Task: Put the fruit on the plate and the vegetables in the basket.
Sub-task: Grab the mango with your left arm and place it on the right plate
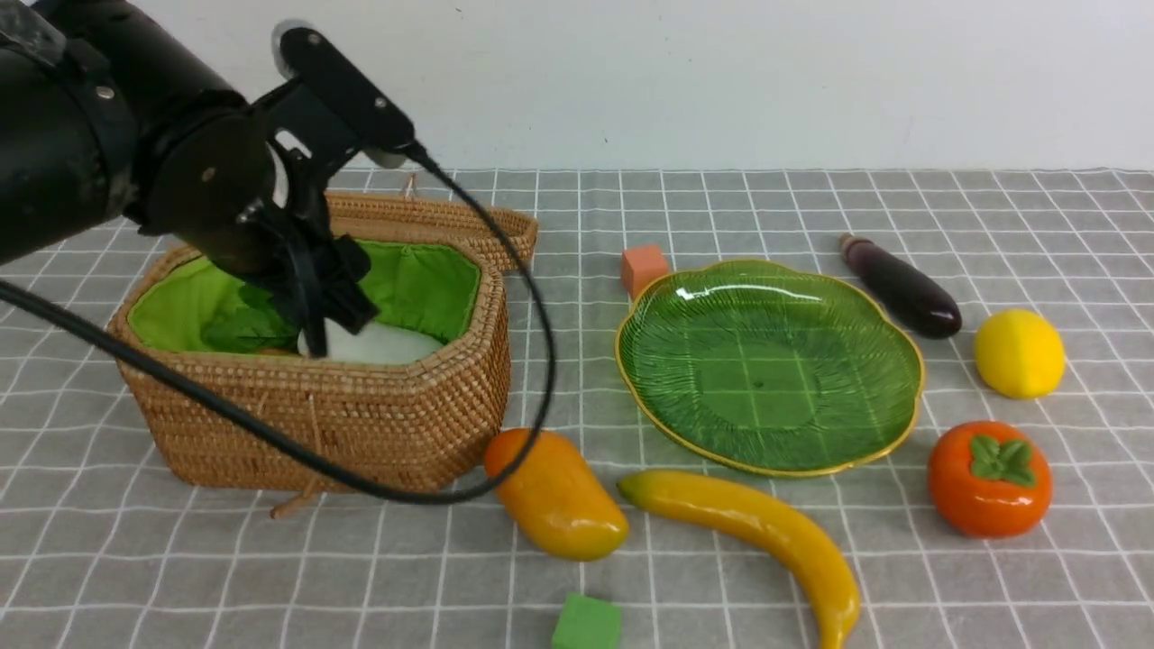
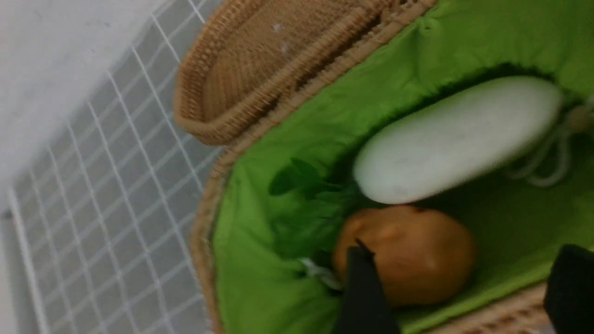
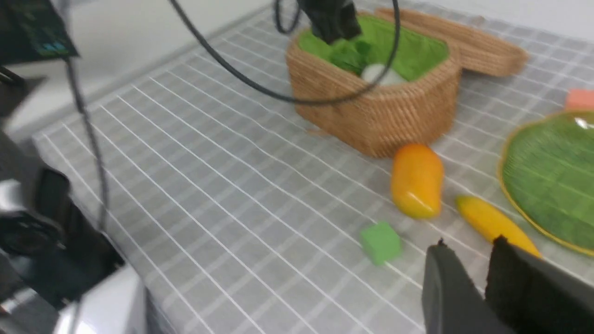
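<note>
At the far left, the left gripper hangs above the large octagonal woven brown rattan basket with its bright green cloth lining. Its jaws stand wide apart and clamp nothing. Under it the white oblong radish lies free on the lining, its green leaves toward the left. The left wrist view shows the brown-orange potato just beside it, so two vegetables look delivered. The attached woven lid is folded back on the far side, probably to keep the mouth clear for drops from above. Just right of the basket's near corner lies the orange-yellow mango, with a small green cube nearer and the long yellow banana to its right. All three rest on the grey checked cloth. Further right, the translucent green leaf-ribbed glass plate with its gold-yellow rim holds nothing, and a small orange cube touches its far left edge. Beyond its far right rim lies the slim dark purple eggplant, the one vegetable not yet in the basket. The yellow lemon and the round orange persimmon with its green leaf cap sit at the right. The right gripper hovers above the near part of the cloth, well away from the banana. Its jaws are narrow and hold nothing, perhaps waiting to take the fruit.
</note>
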Robot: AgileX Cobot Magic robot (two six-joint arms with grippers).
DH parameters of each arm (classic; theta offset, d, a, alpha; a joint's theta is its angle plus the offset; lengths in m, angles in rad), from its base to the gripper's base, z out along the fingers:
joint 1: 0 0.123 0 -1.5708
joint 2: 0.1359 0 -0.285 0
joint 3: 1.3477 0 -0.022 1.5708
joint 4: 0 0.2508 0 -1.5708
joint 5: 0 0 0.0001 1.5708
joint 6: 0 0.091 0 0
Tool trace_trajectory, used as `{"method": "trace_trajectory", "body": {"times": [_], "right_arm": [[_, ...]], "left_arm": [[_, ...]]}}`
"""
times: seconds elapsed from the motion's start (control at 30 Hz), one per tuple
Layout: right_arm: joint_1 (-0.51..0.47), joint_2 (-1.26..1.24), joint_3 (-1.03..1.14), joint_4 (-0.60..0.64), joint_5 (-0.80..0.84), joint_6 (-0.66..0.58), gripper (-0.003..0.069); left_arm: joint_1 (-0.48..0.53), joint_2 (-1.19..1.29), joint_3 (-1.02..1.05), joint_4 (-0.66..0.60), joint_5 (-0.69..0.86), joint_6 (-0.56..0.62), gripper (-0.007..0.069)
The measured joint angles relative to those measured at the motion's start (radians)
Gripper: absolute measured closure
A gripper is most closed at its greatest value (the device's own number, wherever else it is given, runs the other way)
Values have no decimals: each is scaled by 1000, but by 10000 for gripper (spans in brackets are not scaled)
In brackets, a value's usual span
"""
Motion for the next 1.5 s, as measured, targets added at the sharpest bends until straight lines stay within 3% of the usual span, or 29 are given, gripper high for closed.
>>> {"method": "trace_trajectory", "body": {"times": [0.03, 0.07, 0.17, 0.23, 0.3, 0.37, 0.47, 0.5, 0.57, 0.6, 0.63, 0.67, 0.7, 0.8, 0.97, 1.13, 1.5], "right_arm": [[0, 0, -19, -40, 21, 18, 510], [0, 0, -47, -103, 66, 55, 508], [0, -2, -74, -182, 119, 104, 508], [0, -3, -77, -201, 150, 121, 508], [0, -3, -76, -210, 177, 126, 508], [0, -3, -75, -212, 188, 126, 506], [0, -5, -74, -215, 211, 126, 504], [0, -6, -74, -215, 212, 126, 504], [0, -6, -73, -216, 226, 126, 502], [0, -6, -71, -216, 231, 126, 501], [0, -6, -71, -216, 231, 126, 501], [0, -6, -70, -216, 231, 126, 501], [0, -6, -70, -216, 231, 126, 501], [0, -7, -70, -216, 231, 126, 501], [0, -7, -70, -216, 231, 127, 501], [0, -7, -70, -216, 231, 135, 501], [0, -7, -70, -215, 231, 139, 501]], "left_arm": [[-33, -12, -1, -14, 33, -38, 281], [-111, -24, -3, -46, 94, -112, 403], [-267, -25, -8, -116, 207, -245, 590], [-341, -11, -12, -161, 259, -281, 636], [-414, 29, -36, -187, 325, -253, 634], [-434, 53, -52, -188, 351, -207, 622], [-439, 143, -118, -180, 402, 98, 522], [-435, 149, -120, -180, 400, 137, 510], [-395, 174, -134, -213, 349, 394, 439], [-373, 176, -137, -236, 323, 492, 415], [-364, 176, -138, -240, 318, 511, 410], [-326, 178, -139, -288, 274, 680, 368], [-301, 181, -139, -316, 255, 766, 342], [-256, 190, -139, -360, 222, 904, 288], [-208, 255, -139, -432, 106, 1238, 88], [-208, 339, -139, -448, -22, 1405, 1], [-208, 466, -139, -404, -54, 1438, 1]]}}
